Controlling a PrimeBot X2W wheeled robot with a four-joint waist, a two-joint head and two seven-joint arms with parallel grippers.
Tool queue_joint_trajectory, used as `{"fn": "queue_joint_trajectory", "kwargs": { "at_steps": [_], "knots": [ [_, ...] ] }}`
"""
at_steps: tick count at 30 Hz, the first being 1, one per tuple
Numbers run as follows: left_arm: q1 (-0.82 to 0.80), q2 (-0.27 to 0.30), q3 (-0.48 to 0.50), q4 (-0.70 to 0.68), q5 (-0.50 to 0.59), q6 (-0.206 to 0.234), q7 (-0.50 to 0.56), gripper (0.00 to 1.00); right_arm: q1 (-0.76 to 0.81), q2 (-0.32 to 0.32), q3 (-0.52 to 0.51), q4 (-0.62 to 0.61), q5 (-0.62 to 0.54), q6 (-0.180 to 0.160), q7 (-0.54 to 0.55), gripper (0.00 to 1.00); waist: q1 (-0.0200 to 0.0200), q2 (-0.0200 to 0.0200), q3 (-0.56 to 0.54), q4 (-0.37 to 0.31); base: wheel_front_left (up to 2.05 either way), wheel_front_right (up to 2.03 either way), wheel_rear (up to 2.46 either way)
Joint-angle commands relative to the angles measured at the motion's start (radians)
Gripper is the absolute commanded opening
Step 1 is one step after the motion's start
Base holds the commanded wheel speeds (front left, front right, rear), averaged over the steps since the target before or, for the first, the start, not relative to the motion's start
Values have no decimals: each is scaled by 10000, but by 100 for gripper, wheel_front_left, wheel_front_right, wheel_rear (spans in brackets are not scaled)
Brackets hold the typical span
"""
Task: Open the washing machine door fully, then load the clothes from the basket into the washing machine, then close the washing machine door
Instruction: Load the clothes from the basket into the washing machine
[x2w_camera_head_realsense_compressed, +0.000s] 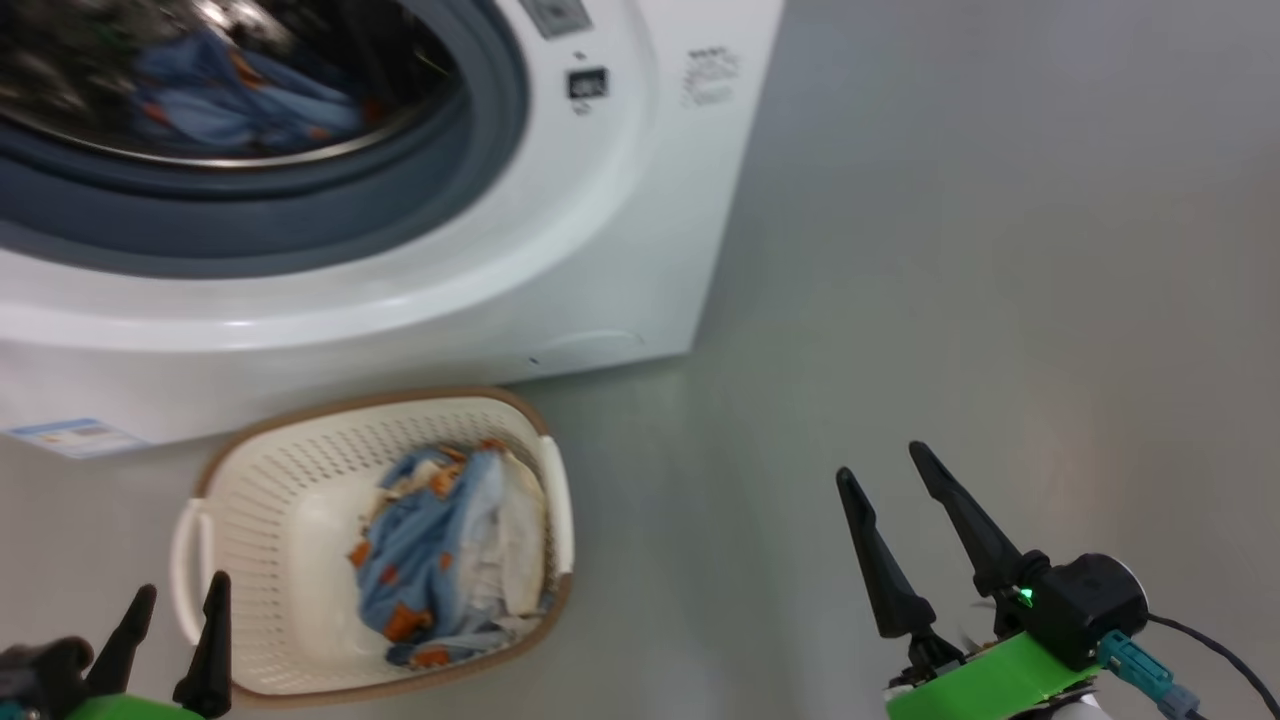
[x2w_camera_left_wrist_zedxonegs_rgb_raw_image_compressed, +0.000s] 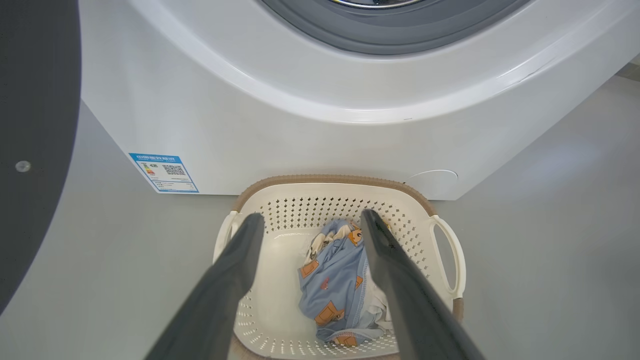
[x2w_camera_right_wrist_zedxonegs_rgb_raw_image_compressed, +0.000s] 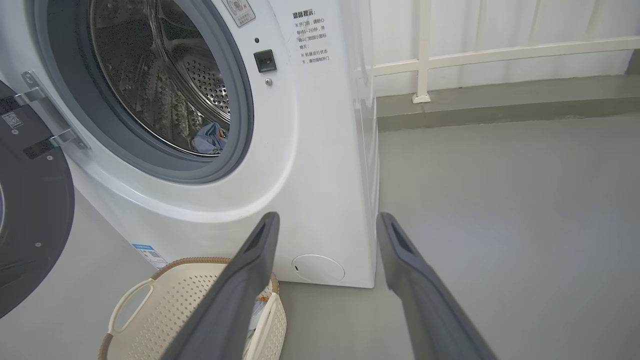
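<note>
Left pincer (x2w_camera_left_wrist_zedxonegs_rgb_raw_image_compressed: 311, 216), spread and empty, hides part of the clothes (x2w_camera_left_wrist_zedxonegs_rgb_raw_image_compressed: 330, 285) in the basket (x2w_camera_left_wrist_zedxonegs_rgb_raw_image_compressed: 330, 179); right pincer (x2w_camera_head_realsense_compressed: 880, 462) gapes too; washing machine door (x2w_camera_right_wrist_zedxonegs_rgb_raw_image_compressed: 30, 215) cut off.

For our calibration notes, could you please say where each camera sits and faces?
Head view: from the head, down at basket and washing machine; left gripper and right gripper, jaws open.
Left wrist view: from that wrist, down into the basket at the clothes, between its jaws.
Right wrist view: from that wrist, toward the open drum, past its jaws.
All share the basket.
</note>
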Motion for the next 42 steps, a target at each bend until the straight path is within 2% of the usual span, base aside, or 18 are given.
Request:
{"fn": "queue_joint_trajectory", "kwargs": {
  "at_steps": [1,7,15,21,29,42],
  "knots": [
    [-331,405,183,-79,-282,-26,51,100,-220,-58,352,-325,112,16,-120,100,0,-1,1342,-1251,0,0,0],
    [-810,1533,-742,553,-971,-28,337,100,-625,-58,963,-689,112,16,-120,100,0,-1,2281,-1863,0,0,0],
    [-1770,2564,-1802,1350,-803,-29,384,100,-1300,-58,2043,-1174,330,16,-120,100,0,-1,3287,-2167,0,0,0],
    [-2267,2887,-2036,1922,-650,-25,425,100,-1604,-58,2450,-1243,388,16,-120,100,0,-1,3766,-2393,0,0,0],
    [-2976,3209,-2049,2786,-343,251,318,100,-1756,-58,3174,-1652,530,16,-120,100,0,-1,4394,-2959,0,0,0],
    [-3584,3718,-1992,3626,-166,636,509,100,-1882,-58,3239,-1538,454,16,-120,100,0,-1,4995,-3337,0,0,0]
  ]
}}
